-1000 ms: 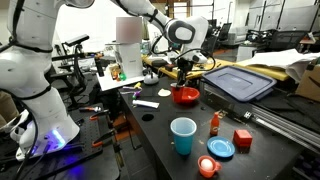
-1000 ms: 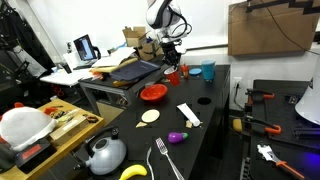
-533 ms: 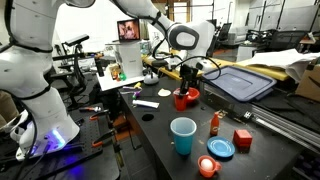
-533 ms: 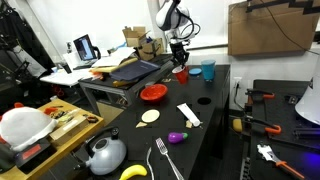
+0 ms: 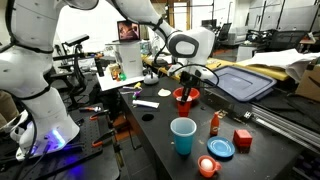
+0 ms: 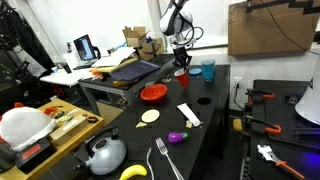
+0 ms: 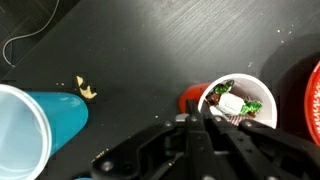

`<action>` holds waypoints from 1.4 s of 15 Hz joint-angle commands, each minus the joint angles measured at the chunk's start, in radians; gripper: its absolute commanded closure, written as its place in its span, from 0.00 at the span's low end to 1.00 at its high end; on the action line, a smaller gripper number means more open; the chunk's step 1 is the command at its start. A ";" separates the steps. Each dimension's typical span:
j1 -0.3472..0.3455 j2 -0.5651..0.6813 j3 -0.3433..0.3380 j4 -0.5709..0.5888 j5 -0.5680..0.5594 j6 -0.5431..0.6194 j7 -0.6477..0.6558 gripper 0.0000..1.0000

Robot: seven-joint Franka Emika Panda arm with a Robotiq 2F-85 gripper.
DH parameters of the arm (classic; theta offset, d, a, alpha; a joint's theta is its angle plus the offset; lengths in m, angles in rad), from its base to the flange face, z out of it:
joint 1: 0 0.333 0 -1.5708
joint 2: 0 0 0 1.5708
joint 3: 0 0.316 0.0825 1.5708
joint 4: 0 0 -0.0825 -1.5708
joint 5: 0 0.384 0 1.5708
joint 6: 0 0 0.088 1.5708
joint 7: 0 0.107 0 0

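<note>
My gripper (image 7: 205,116) is shut on the near rim of a small red cup (image 7: 240,100). The cup has a white inside and holds several wrapped sweets. In both exterior views the arm reaches down over the black table, with the gripper (image 5: 190,80) (image 6: 181,60) just above the red cup (image 5: 186,99) (image 6: 182,73). A blue cup (image 7: 30,125) (image 5: 183,135) (image 6: 208,70) stands upright close by. A red bowl (image 6: 152,93) sits on the other side, its edge (image 7: 314,100) showing in the wrist view. Whether the red cup rests on the table is unclear.
A dark lidded tray (image 5: 240,82), an orange bottle (image 5: 215,124), a red block (image 5: 243,138), a blue lid (image 5: 221,148) and an orange mug (image 5: 207,166) lie on the table. Nearer one camera are a kettle (image 6: 105,153), a fork (image 6: 165,160) and a purple eggplant (image 6: 177,137).
The gripper has moved with the red cup away from the red bowl, toward the blue cup, and slightly lower. Its jaws have stayed shut.
</note>
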 commanded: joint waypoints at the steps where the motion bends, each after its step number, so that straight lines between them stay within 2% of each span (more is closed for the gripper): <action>1: 0.013 0.006 0.002 -0.014 0.038 0.050 0.053 0.99; 6: 0.026 0.027 0.007 -0.007 0.056 0.085 0.067 0.99; 7: 0.032 0.025 0.005 -0.008 0.047 0.088 0.067 0.71; 8: 0.038 0.021 0.003 -0.009 0.039 0.089 0.068 0.70; 9: 0.044 0.018 0.001 -0.010 0.033 0.093 0.069 0.64; 14: 0.095 -0.011 -0.020 -0.026 -0.038 0.113 0.091 0.26; 17: 0.140 -0.039 -0.040 -0.036 -0.123 0.105 0.138 0.04; 18: 0.157 -0.049 -0.048 -0.037 -0.158 0.101 0.162 0.01; 21: 0.206 -0.077 -0.066 -0.044 -0.258 0.094 0.227 0.00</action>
